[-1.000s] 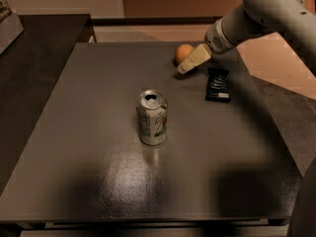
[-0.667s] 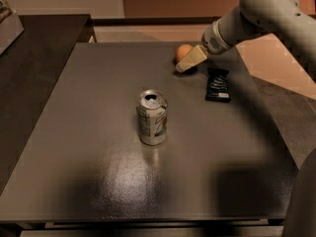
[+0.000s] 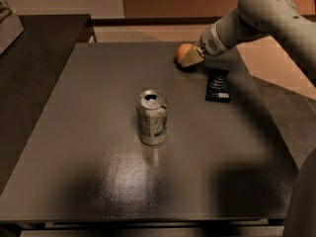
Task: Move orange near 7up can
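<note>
The orange (image 3: 183, 50) sits on the dark table (image 3: 98, 181) near its far edge, right of centre. My gripper (image 3: 190, 58) is right at the orange, on its right and front side, and covers part of it. The arm reaches in from the upper right. The 7up can (image 3: 151, 117) stands upright and open-topped in the middle of the table. It is well apart from the orange, nearer the camera and a little to the left.
A flat black snack packet (image 3: 217, 84) lies on the table just right of and in front of the orange. A dark counter (image 3: 39, 58) adjoins the table's left side. The floor lies beyond the far and right edges.
My gripper has shifted slightly left and back, closer against the orange. The orange, can and packet have not moved.
</note>
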